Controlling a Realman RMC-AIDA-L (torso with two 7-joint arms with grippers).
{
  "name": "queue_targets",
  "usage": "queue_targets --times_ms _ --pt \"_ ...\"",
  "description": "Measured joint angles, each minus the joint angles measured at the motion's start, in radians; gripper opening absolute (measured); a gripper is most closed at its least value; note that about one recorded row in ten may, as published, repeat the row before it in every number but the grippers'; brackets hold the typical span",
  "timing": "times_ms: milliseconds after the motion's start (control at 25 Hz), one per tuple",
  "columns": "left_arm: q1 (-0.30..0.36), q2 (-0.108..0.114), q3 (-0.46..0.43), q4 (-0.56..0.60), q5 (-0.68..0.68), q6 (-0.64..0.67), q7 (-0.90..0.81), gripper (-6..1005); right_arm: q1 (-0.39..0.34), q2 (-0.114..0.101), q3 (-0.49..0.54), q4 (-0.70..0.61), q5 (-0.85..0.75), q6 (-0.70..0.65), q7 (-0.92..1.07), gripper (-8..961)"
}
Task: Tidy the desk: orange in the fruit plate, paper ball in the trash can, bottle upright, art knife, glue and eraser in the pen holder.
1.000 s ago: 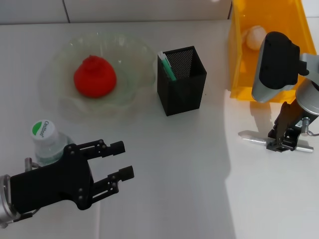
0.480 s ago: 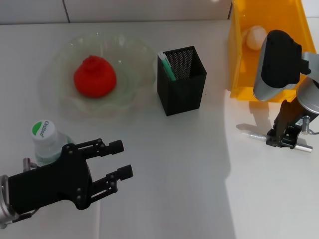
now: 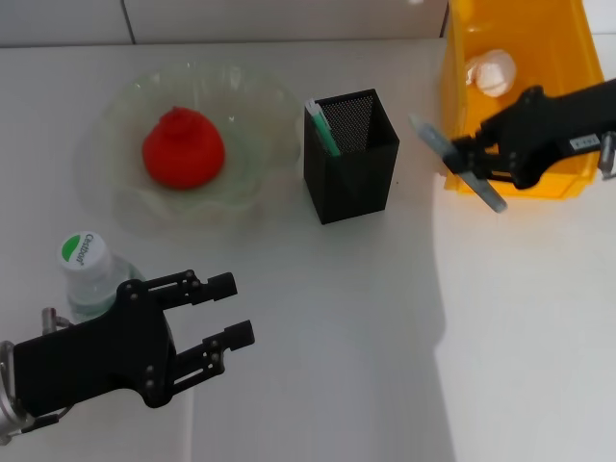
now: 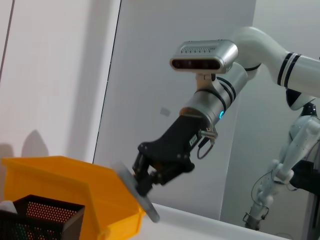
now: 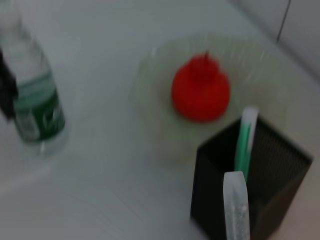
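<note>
The art knife (image 3: 457,164) is hanging tilted in the air between the pen holder (image 3: 350,154) and the trash can (image 3: 520,87), the right gripper (image 3: 474,157) clamping it, while the left gripper (image 3: 229,310) is hovering spread and empty beside the upright bottle (image 3: 91,274).

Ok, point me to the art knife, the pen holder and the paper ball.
Art knife (image 3: 460,166), head view, middle of its grey body, just ahead of the right gripper (image 3: 474,159).
Pen holder (image 3: 354,175), head view, its front mesh wall.
Paper ball (image 3: 492,71), head view, centre of the white wad inside the trash can (image 3: 563,38).
</note>
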State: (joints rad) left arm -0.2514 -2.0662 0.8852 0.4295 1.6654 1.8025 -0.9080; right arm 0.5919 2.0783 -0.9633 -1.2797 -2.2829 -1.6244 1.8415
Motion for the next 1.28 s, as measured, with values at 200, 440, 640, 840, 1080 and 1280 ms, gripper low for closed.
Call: queue_targets --times_ms 200,440,640,840,1080,1280 --pt "0.0 0.0 0.001 0.0 0.0 0.002 0.0 528 -0.063 0.001 0.047 0.186 0.437 0.143 -0.197 132" --pt "0.0 0.0 0.001 0.0 0.0 0.003 0.0 528 -0.006 0.006 0.037 0.591 0.796 0.208 -0.596 131" --pt "0.0 0.0 0.001 0.0 0.001 0.003 0.0 528 0.044 0.008 0.037 0.767 0.902 0.257 -0.785 129" --pt "-0.004 0.0 0.001 0.0 0.001 0.003 0.0 529 0.068 0.011 0.042 0.843 0.933 0.296 -0.854 167" --pt "-0.004 0.0 0.001 0.0 0.0 0.003 0.0 529 0.067 0.011 0.038 0.855 0.95 0.301 -0.86 242" --pt "-0.002 0.0 0.002 0.0 0.001 0.008 0.0 529 0.043 0.004 0.038 0.822 0.94 0.23 -0.827 445"
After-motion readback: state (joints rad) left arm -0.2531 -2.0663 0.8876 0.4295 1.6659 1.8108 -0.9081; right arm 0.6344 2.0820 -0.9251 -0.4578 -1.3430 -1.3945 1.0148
